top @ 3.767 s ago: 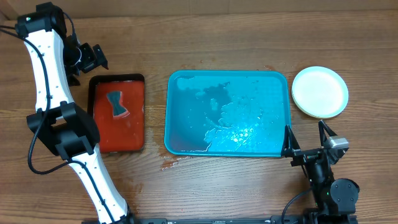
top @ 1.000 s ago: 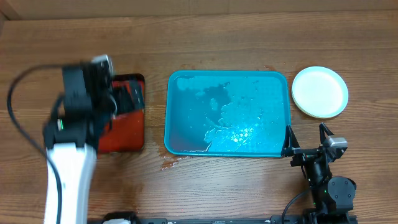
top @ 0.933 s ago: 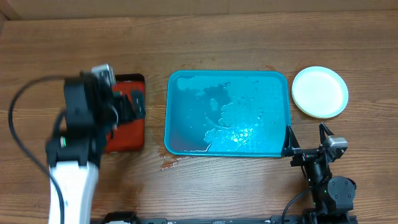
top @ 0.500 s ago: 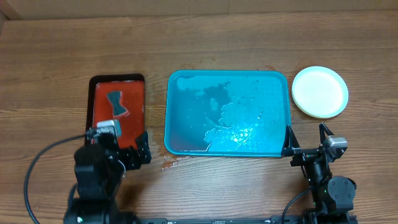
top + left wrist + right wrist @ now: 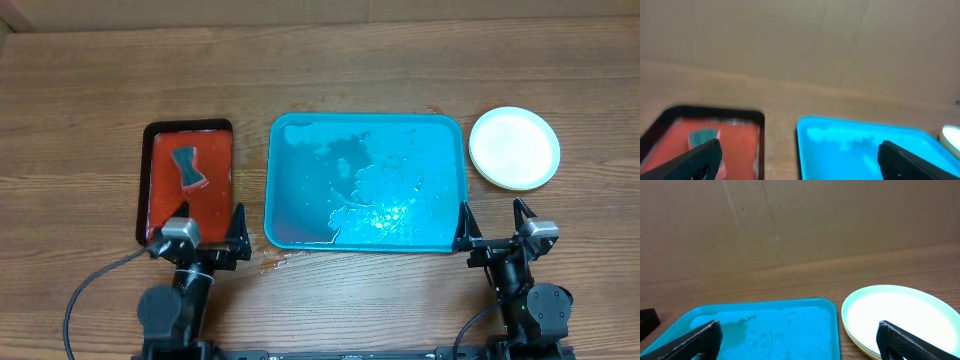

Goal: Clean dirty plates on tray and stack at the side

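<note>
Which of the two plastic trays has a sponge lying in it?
The smaller red black-edged tray, on the left: a grey-teal sponge lies in it. The large bright blue plastic tray beside it holds none.

Bright blue tray (image 5: 290,190): rectangular, rounded corners, raised rim, flat, mid-table (image 5: 320,70), long sides parallel to the near edge, wet film inside. Stack of plates (image 5: 514,148): round, flat, right of the tray's far right corner, near the right edge. Top one has a white centre and pale yellow-green rim.

Glossy, wet-sheened blue plastic tray (image 5: 300,190) and smooth plates (image 5: 515,148) on matt grained wood table (image 5: 350,60)
</note>
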Controlling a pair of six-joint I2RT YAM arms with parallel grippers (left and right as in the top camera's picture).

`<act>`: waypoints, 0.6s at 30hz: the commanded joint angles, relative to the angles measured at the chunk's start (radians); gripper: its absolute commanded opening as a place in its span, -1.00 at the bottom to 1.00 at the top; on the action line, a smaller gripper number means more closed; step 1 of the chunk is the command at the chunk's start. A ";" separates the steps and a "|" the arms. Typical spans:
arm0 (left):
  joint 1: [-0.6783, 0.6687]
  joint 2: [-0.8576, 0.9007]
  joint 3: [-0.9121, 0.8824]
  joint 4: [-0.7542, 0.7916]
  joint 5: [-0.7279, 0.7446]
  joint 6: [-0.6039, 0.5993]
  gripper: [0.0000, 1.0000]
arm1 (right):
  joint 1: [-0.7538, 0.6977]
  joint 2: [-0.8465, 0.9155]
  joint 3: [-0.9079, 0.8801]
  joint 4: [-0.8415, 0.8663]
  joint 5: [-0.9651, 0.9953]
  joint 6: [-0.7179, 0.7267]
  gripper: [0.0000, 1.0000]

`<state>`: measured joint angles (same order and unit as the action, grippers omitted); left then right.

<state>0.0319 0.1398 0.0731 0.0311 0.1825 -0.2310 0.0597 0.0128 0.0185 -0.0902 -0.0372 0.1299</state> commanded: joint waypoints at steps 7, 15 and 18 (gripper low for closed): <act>-0.008 -0.136 -0.068 0.066 -0.040 0.167 0.99 | 0.004 -0.010 -0.010 0.008 0.011 -0.003 1.00; -0.009 -0.136 -0.068 -0.099 -0.050 0.251 0.99 | 0.004 -0.010 -0.010 0.008 0.011 -0.003 1.00; -0.009 -0.136 -0.068 -0.101 -0.070 0.254 0.99 | 0.004 -0.010 -0.010 0.008 0.011 -0.003 1.00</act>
<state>0.0296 0.0132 0.0086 -0.0643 0.1402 -0.0177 0.0597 0.0128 0.0185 -0.0895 -0.0364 0.1299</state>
